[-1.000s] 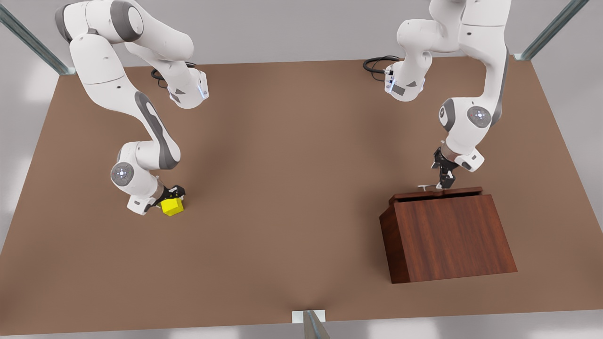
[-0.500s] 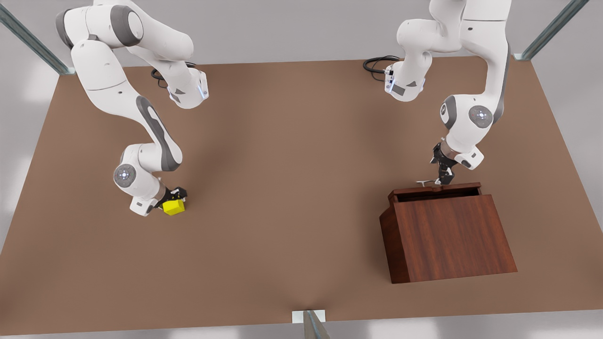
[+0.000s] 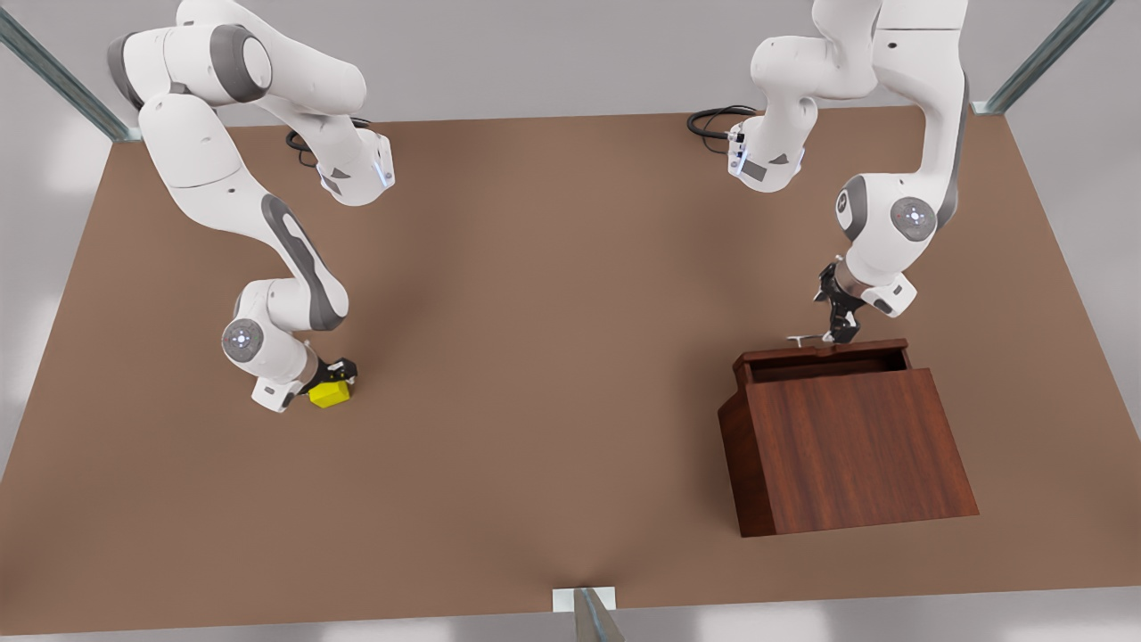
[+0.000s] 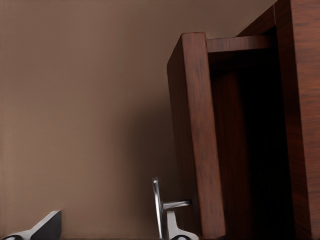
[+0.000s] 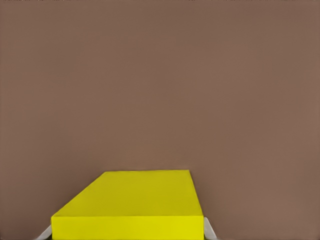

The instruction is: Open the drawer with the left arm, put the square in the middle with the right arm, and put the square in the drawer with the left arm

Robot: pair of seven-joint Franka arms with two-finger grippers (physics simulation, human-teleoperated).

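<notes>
One drawer (image 3: 824, 359) juts further from one box (image 3: 851, 450) than before at the front view's right, the left tool (image 3: 841, 334) pinching its handle (image 3: 805, 339). One square (image 3: 330, 394) is held above the worktop (image 3: 553, 339) at that view's left, pinched by the right tool (image 3: 332, 373). Left wrist view: handle (image 4: 159, 207) between fingertips (image 4: 177, 229), drawer (image 4: 192, 130) ajar. Right wrist view: fingertips (image 5: 207, 229) flank the square (image 5: 132, 205).

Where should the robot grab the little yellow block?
Best by two opposite flat sides of the square, pincer coming from above: its faces are plain and it is held above the table. The right pincer is there already, a finger at each side.
</notes>
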